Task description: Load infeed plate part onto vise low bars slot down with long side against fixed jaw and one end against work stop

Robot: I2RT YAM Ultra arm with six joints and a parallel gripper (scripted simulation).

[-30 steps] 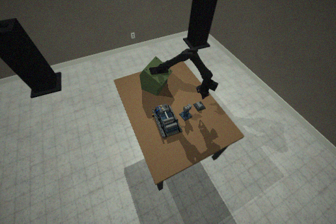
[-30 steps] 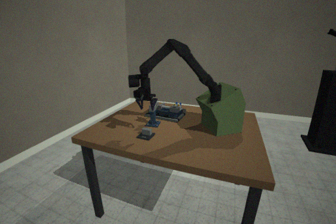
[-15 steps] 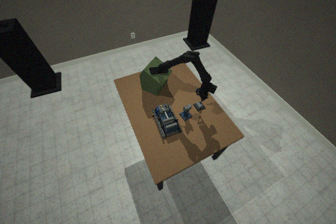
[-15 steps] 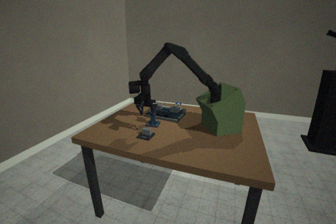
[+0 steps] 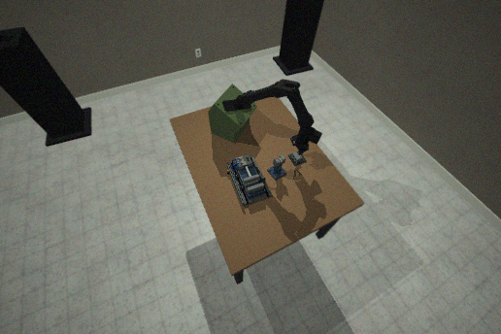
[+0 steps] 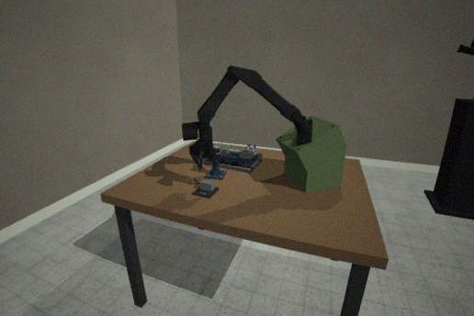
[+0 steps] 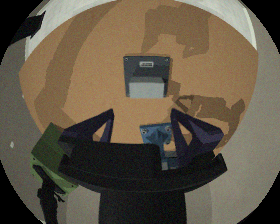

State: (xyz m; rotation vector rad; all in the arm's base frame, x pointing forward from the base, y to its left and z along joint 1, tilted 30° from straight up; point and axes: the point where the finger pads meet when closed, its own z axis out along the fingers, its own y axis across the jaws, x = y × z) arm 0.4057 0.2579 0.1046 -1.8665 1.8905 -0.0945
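Observation:
The part [image 5: 296, 155] [image 6: 207, 185] [image 7: 146, 89], a light grey block, lies on the dark infeed plate [image 6: 201, 194] [image 7: 133, 65]. Its slot cannot be made out. My gripper [image 5: 303, 150] [image 6: 199, 164] [image 7: 142, 113] is open and empty, above the table near the plate. In the wrist view the part is ahead of the fingertips, not between them. The blue V-block [image 5: 277, 174] [image 6: 215, 174] [image 7: 151, 134] stands between the plate and the vise; in the wrist view my right finger partly hides it. The vise [image 5: 249, 180] [image 6: 235, 159] shows a gap between its jaws; bars and work stop are too small to tell apart.
The green faceted block [image 5: 224, 121] [image 6: 317, 163] [image 7: 47, 149] stands by the arm's base at one end of the wooden table [image 5: 194, 151] [image 6: 321, 217]. The V-block rises close to my gripper on the vise side. The arm's shadow falls across the table.

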